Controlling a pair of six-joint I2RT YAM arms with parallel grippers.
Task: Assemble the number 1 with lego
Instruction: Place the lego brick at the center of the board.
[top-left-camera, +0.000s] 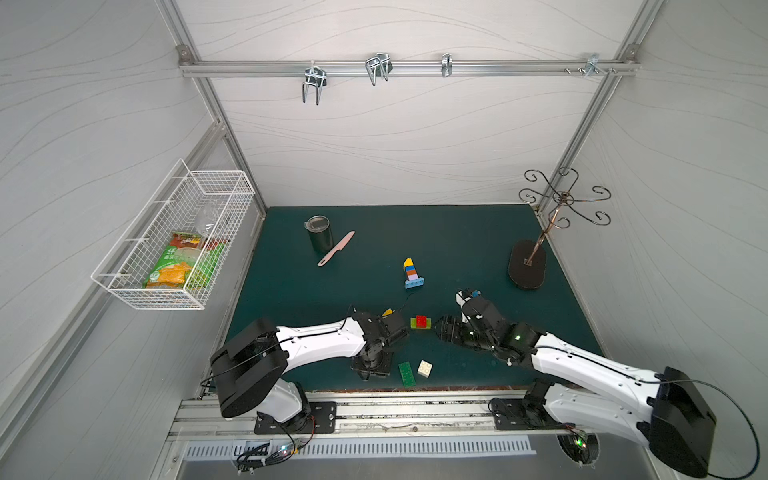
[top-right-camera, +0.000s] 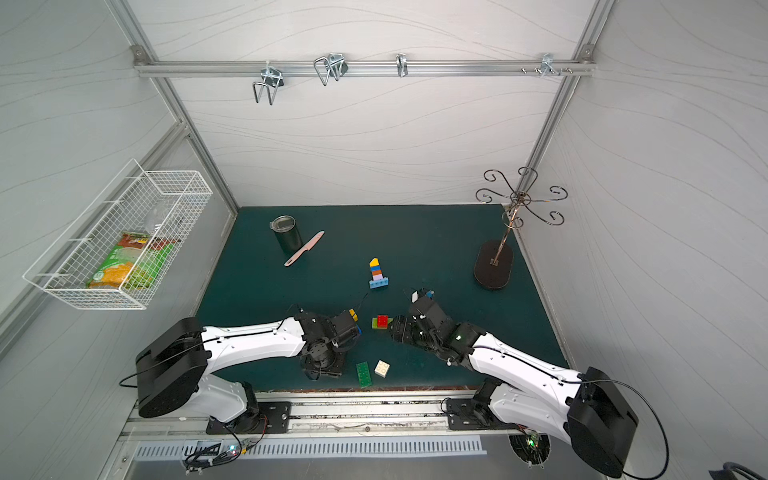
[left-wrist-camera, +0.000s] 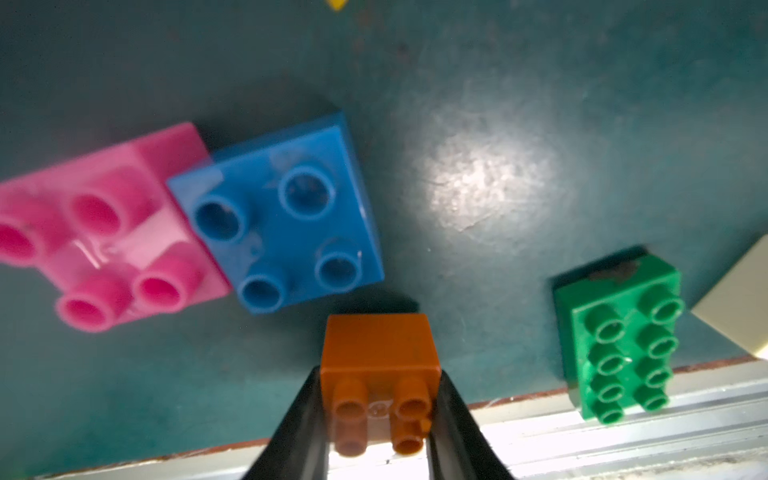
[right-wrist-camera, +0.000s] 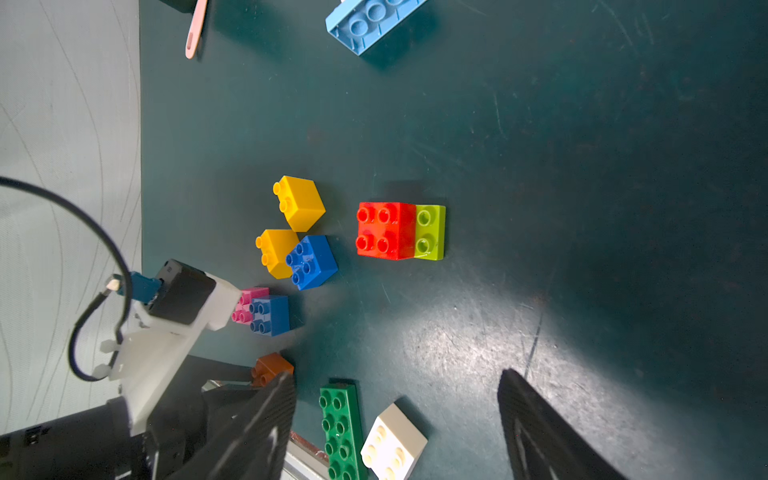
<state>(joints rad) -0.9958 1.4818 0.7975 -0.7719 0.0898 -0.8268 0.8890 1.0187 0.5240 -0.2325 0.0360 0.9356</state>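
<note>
Left gripper (left-wrist-camera: 380, 399): jaws pressed onto the two side walls of the orange brick (left-wrist-camera: 378, 345), studs facing the wrist camera; this grip leaves the hollow underside free, which I judge suits pressing it down onto other studs; cannot tell whether the brick is clear of the mat (top-left-camera: 457, 249) or resting on it.

Right gripper (right-wrist-camera: 397, 374): fingers spread wide, nothing between them; in a top view it sits just beside the red brick (top-left-camera: 421, 321), which is seated on the middle of the lime brick (top-left-camera: 414, 324); likely positioned to take or steady that pair.

Partial build (top-left-camera: 411, 272): yellow, blue, orange and lilac squares in a column on a light blue long brick, mid-mat, well apart from both arms; the long base reads as the foot of the numeral.

Loose stock near the left arm: pink brick (left-wrist-camera: 108, 232) touching a blue brick (left-wrist-camera: 286, 224); green long brick (left-wrist-camera: 619, 340) and white brick (right-wrist-camera: 392, 446) side by side at the front edge; two yellow bricks (right-wrist-camera: 301, 203) and a second blue one beyond.

Judgement: a pick step; the numeral is not finished.
</note>
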